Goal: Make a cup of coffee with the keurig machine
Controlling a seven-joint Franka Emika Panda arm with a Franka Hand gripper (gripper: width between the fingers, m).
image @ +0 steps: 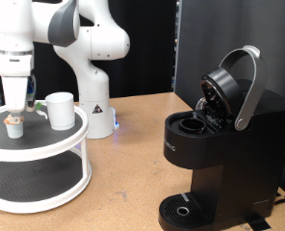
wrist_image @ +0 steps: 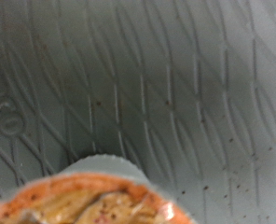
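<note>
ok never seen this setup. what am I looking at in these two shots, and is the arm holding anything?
The exterior view is from a fixed camera off the robot. The white jointed thing is a robot arm; its gripper reaches down over a small pod on the top shelf of a round two-tier stand. A white cup sits on the same shelf. At that view's right is the keurig machine, lid raised, on a wooden table.

The wrist view is from a camera on the hand, looking down: grey textured shelf mat and the pod's orange-brown top. No fingers appear there, but the gripper is open and holding nothing.
</note>
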